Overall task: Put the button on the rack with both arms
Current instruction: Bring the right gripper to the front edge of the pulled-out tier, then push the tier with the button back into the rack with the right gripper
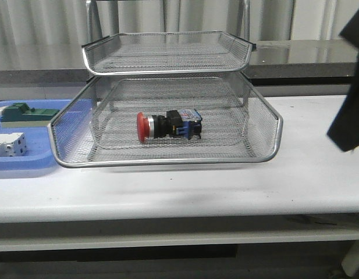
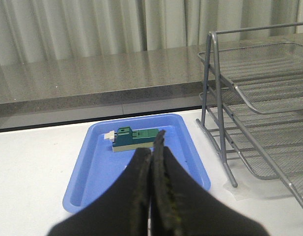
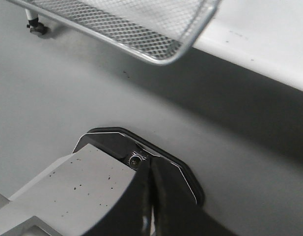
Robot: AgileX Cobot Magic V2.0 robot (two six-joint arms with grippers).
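Note:
The button (image 1: 167,125), with red head, black collar and blue-black body, lies on its side in the pulled-out lower tray of the silver wire rack (image 1: 266,152). The rack's frame and trays also show in the left wrist view (image 2: 215,83); one tray corner shows in the right wrist view (image 3: 161,49). My left gripper (image 2: 153,147) is shut and empty, above the table in front of the blue tray, left of the rack. My right gripper (image 3: 150,169) is shut and empty, right of the rack; the right arm (image 1: 351,110) shows at the front view's right edge.
A flat blue plastic tray (image 1: 28,165) left of the rack holds a green block (image 1: 27,114) and white blocks (image 1: 7,144). The tray (image 2: 92,167) and green block (image 2: 134,138) also show in the left wrist view. A grey counter runs behind the white table.

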